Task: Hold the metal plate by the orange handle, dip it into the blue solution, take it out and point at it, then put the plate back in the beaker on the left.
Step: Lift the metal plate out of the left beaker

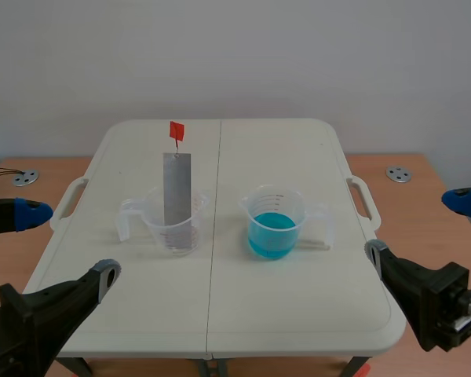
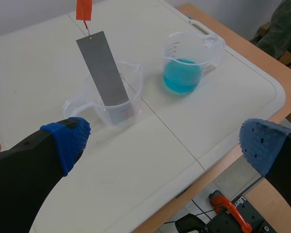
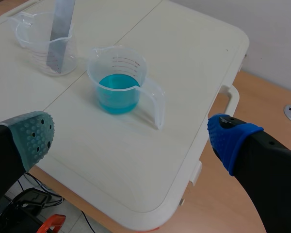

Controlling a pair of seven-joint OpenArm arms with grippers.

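A grey metal plate (image 1: 177, 188) stands tilted in the clear left beaker (image 1: 173, 226), with its orange handle (image 1: 176, 131) sticking up at the top. The right beaker (image 1: 273, 224) holds blue solution. My left gripper (image 1: 63, 245) hovers open near the table's front left corner, apart from both beakers. In the left wrist view the plate (image 2: 103, 68) and its beaker (image 2: 114, 99) lie ahead of the open left gripper (image 2: 162, 143). My right gripper (image 1: 420, 228) is open at the front right. Ahead of the right gripper (image 3: 131, 136) stands the blue beaker (image 3: 117, 80).
Both beakers stand on a white folding table (image 1: 220, 314) with side handles (image 1: 363, 198), set on a wooden surface. Two metal discs (image 1: 398, 174) lie on the wood at either side. The side table edges run near my grippers.
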